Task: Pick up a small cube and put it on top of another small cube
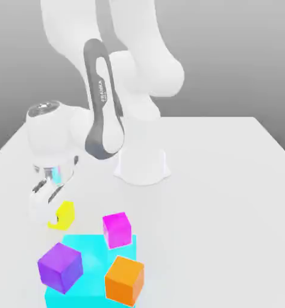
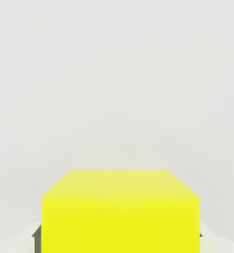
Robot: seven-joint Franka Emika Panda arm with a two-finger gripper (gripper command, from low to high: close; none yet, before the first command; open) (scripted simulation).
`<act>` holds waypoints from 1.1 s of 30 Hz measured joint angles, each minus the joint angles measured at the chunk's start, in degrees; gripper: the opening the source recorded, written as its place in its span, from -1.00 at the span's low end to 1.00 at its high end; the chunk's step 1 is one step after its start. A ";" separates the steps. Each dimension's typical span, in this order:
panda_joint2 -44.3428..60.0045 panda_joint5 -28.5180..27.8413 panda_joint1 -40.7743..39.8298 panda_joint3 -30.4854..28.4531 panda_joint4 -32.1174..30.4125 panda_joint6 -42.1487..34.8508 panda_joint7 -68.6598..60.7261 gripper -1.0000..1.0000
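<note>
My gripper point(image 1: 53, 215) hangs low over the table at the exterior view's left, shut on a small yellow cube point(image 1: 65, 215). A white finger covers part of that cube. In the hand view the yellow cube point(image 2: 119, 212) sits between the dark fingertips point(image 2: 37, 238), which press against its two sides. A small magenta cube point(image 1: 117, 229) stands to the right of it. Nearer the front are a purple cube point(image 1: 60, 266) and an orange cube point(image 1: 125, 279).
A large flat cyan block point(image 1: 87, 249) lies under and between the magenta, purple and orange cubes. The arm's white base point(image 1: 141, 165) stands behind them on the white table point(image 1: 229, 198), which stretches bare to the exterior view's right.
</note>
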 joint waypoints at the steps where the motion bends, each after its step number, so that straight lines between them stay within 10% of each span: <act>1: -0.69 -0.07 0.15 -0.15 -0.11 -0.60 0.08 -1.00; 10: -17.28 -1.58 1.83 -1.14 -2.36 -14.97 0.16 -1.00; 24: -29.45 2.52 22.12 8.00 11.21 -40.64 -29.80 -1.00; 29: -24.09 2.14 23.93 9.72 11.05 -35.15 -32.68 -1.00; 30: -22.27 1.83 23.87 9.86 10.58 -32.86 -32.49 1.00; 33: -22.27 1.83 23.87 9.86 10.58 -32.86 -32.49 1.00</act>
